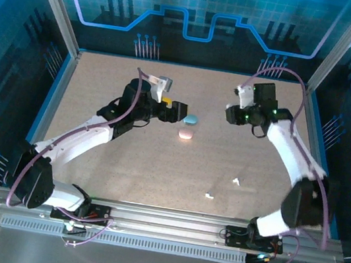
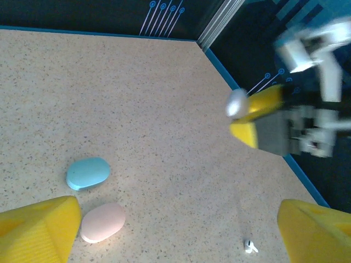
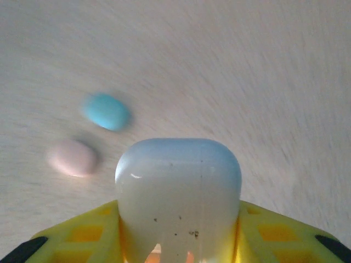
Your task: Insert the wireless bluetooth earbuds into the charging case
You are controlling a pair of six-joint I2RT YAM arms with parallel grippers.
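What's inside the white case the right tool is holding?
Only the outer shell of the white case shows, clamped between the yellow fingers of the right tool. Its interior is covered; whether anything is in it cannot be seen.

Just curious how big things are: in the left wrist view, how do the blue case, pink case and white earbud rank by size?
1. blue case and pink case: they look about alike, so not ranked.
2. white earbud: clearly the smallest.

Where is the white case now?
The white case is pinched in the right gripper's fingers; in the top view it's over the table, right of the blue case and pink case.
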